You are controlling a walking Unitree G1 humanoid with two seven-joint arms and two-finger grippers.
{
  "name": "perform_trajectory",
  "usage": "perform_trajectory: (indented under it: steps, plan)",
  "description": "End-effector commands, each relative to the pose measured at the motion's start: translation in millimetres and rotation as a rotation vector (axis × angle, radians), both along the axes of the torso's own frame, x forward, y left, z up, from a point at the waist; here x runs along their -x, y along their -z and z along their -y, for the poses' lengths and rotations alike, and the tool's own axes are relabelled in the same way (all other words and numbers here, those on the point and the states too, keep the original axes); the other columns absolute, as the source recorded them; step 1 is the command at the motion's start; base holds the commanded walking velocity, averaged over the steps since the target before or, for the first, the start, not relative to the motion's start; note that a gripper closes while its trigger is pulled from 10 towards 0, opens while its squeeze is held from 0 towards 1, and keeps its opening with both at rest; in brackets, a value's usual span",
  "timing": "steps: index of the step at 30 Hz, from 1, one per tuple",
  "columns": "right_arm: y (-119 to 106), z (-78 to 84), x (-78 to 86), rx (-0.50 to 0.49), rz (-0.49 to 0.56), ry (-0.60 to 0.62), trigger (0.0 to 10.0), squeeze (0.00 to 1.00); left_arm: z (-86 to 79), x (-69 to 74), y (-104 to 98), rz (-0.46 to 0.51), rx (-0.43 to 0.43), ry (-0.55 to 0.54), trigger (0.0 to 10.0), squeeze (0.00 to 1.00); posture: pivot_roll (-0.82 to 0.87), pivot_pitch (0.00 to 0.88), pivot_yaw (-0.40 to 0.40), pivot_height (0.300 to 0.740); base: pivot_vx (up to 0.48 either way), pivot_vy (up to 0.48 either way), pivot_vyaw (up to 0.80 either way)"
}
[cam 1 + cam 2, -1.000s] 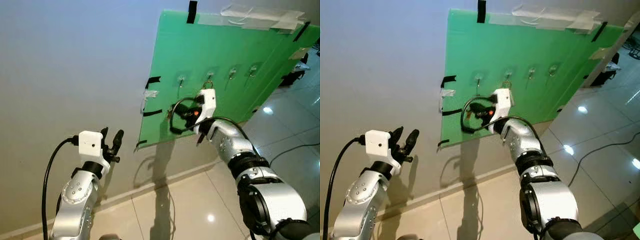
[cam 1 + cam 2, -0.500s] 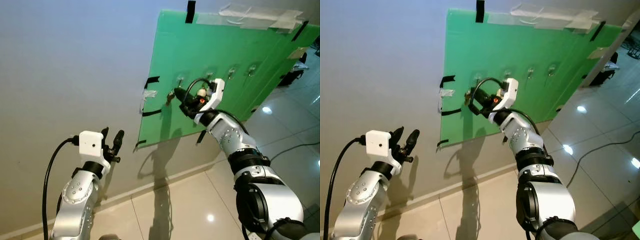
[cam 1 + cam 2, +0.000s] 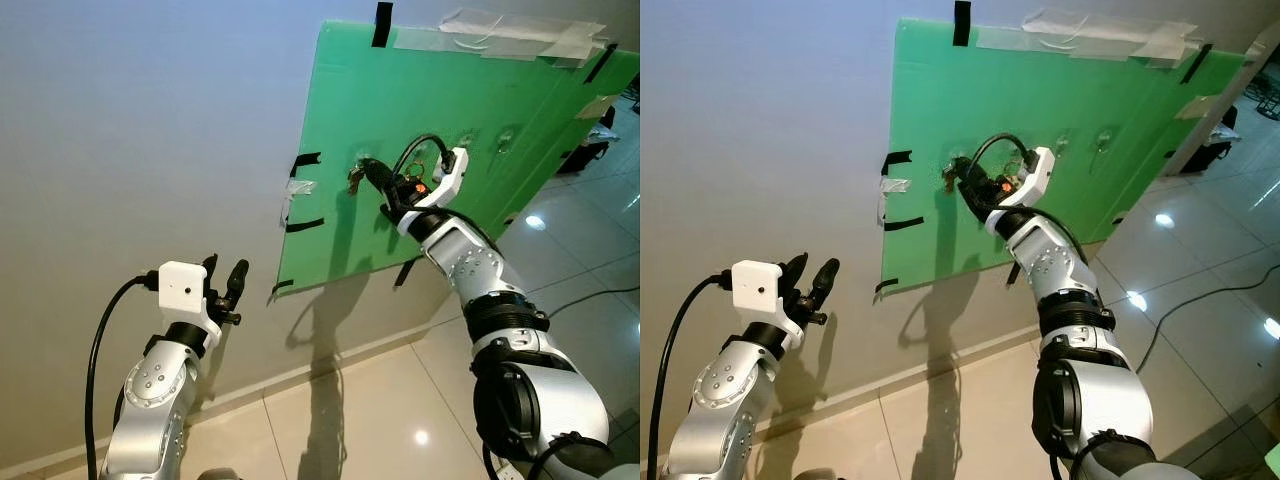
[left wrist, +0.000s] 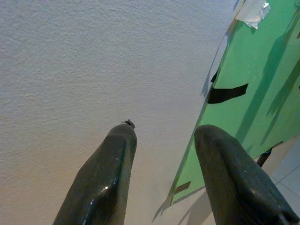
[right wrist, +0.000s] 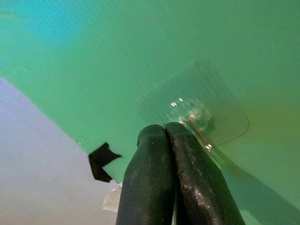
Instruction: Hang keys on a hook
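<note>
Here the right gripper (image 5: 176, 140), jaws pinched on the light, dangling metal keys (image 3: 355, 179), sat just below the clear adhesive hook (image 5: 190, 112).

A board (image 3: 440, 130) hangs taped on the wall (image 3: 150, 150), right of centre, with a row of hooks (image 3: 505, 138) across its middle. The right hand (image 3: 368, 175) reaches up to the leftmost hook (image 5: 190, 112), fingers pressed together just beside it, keys (image 3: 354, 180) at their tips. The left hand (image 3: 224, 281) sits low on the left, near the bare wall, fingers apart. The floor (image 3: 380, 400) lies below.
</note>
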State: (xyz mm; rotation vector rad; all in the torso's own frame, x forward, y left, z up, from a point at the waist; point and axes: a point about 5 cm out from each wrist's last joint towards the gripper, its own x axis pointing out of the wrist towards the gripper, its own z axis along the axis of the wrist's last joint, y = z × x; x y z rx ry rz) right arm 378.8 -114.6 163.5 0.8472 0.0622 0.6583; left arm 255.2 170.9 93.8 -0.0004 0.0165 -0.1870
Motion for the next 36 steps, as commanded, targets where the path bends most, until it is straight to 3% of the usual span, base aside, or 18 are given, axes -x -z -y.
perform_trajectory:
  steps: [1, 11, 25, 27, 29, 30, 31, 33, 36]
  plan:
    - [-7.7, 6.6, -0.2, -0.017, 0.02, 0.013, 0.0, 0.0, 5.3, -0.4, 0.7, -0.008, 0.001, 0.015, 10.0, 0.0, 0.17, 0.0, -0.163, 0.74, 0.0, 0.0, 0.0]
    - [-1.0, 12.4, 6.7, -0.087, -0.036, 0.014, 0.0, 0.0, 6.8, -0.3, 2.1, -0.012, 0.001, 0.022, 10.0, 0.0, 0.16, 0.0, -0.162, 0.74, 0.0, 0.0, 0.0]
    - [8.2, 27.0, 10.0, 0.035, -0.02, 0.085, 0.0, 0.0, 6.7, -3.1, 2.6, -0.012, -0.012, 0.037, 10.0, 0.0, 0.16, 0.0, -0.155, 0.74, 0.0, 0.0, 0.0]
    - [5.3, 31.4, 8.0, 0.15, 0.027, 0.128, 0.0, 0.0, 8.3, -3.7, 3.0, -0.012, -0.021, 0.047, 10.0, 0.0, 0.16, 0.0, -0.155, 0.74, 0.0, 0.0, 0.0]
    - [3.8, 34.6, 7.6, 0.321, 0.092, 0.172, 0.0, 0.0, 8.7, -4.1, 3.2, -0.012, -0.024, 0.05, 10.0, 0.0, 0.16, 0.0, -0.155, 0.74, 0.0, 0.0, 0.0]
    - [4.0, 36.8, 9.6, 0.464, 0.148, 0.196, 0.0, 0.0, 8.0, -4.3, 3.3, -0.012, -0.025, 0.048, 10.0, 0.0, 0.16, 0.0, -0.157, 0.74, 0.0, 0.0, 0.0]
    - [4.5, 39.9, 12.5, 0.505, 0.158, 0.216, 0.0, 0.0, 7.5, -4.0, 3.2, -0.011, -0.026, 0.048, 10.0, 0.0, 0.16, 0.0, -0.161, 0.74, 0.0, 0.0, 0.0]
    - [5.3, 45.0, 23.6, 0.571, 0.182, 0.255, 0.0, 0.0, 4.6, -2.6, 3.0, -0.011, -0.029, 0.045, 10.0, 0.0, 0.15, 0.0, -0.159, 0.74, 0.0, 0.0, 0.0]
    - [12.7, 42.7, 54.2, 0.718, 0.259, 0.25, 0.0, 0.0, 0.3, -2.9, 4.3, -0.019, -0.019, 0.034, 10.0, 0.0, 0.13, 0.0, -0.147, 0.74, 0.0, 0.0, 0.0]
